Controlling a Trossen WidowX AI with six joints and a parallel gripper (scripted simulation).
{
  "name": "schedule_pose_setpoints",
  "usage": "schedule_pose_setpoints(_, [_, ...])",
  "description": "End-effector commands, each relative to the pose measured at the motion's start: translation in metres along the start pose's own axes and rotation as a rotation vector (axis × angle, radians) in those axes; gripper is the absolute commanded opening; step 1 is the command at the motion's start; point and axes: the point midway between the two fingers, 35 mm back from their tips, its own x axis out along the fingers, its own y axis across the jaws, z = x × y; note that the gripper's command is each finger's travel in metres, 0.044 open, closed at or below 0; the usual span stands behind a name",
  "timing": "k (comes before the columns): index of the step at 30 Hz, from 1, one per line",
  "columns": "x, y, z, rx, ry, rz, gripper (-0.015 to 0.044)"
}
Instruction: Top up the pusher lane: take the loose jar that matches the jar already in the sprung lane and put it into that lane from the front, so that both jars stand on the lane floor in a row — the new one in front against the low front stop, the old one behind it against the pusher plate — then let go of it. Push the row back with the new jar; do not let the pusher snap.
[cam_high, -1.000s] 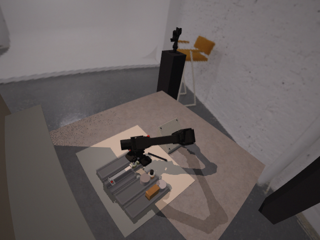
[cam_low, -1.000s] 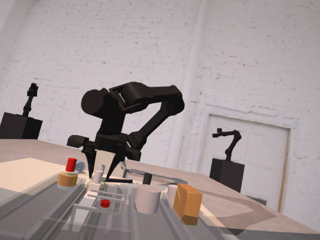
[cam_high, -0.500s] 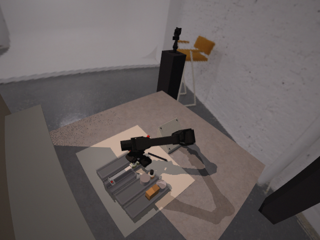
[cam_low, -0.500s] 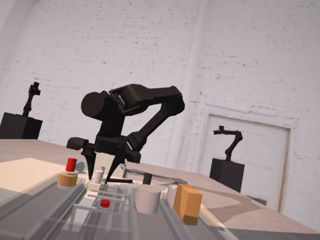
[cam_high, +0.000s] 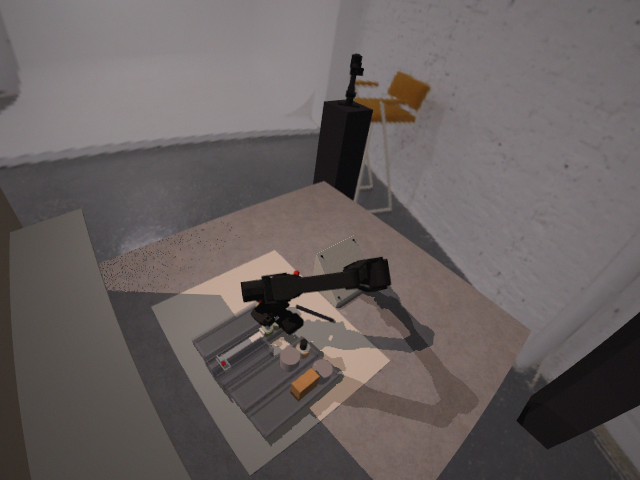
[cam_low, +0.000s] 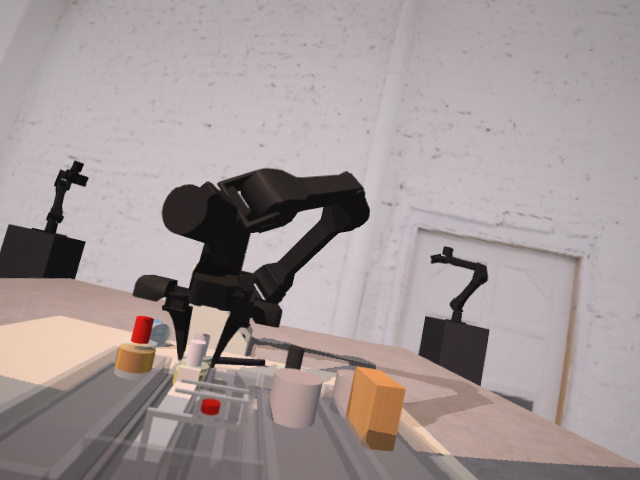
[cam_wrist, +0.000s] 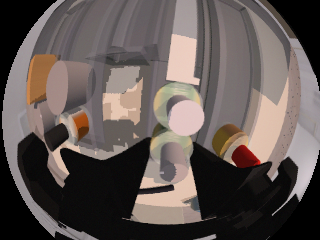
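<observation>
Wrist view: the gripper (cam_high: 276, 326) (cam_low: 197, 361) (cam_wrist: 171, 143) pinches the new jar (cam_low: 202, 345) (cam_wrist: 171, 150), at the lane's front. The old jar (cam_low: 195, 353) (cam_wrist: 181, 107) lies directly ahead, between it and the white pusher plate (cam_low: 189, 373) (cam_wrist: 182, 60). Both jars look in line along the lane, so the coming push should probably run straight down that 1 axis.

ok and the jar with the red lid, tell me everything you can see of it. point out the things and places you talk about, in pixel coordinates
The red-lidded jar (cam_low: 134, 357) (cam_wrist: 231, 142) has a tall, narrow red cap above a pale shoulder; its short, wide, round body shows an amber band over a paler base. It looks glassy or plastic. It stands upright, capped, beside the gripper (cam_low: 196, 362) (cam_wrist: 171, 143), not between its fingers.
</observation>
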Motion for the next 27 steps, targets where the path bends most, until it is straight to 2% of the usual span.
schedule_pose_setpoints(1, [0.0019, 0.0030, 0.0025, -0.005, -0.008, 0.011, 0.0000])
schedule_pose_setpoints(27, [0.0029, 0.0029, -0.0008, -0.005, -0.007, 0.011, 0.0000])
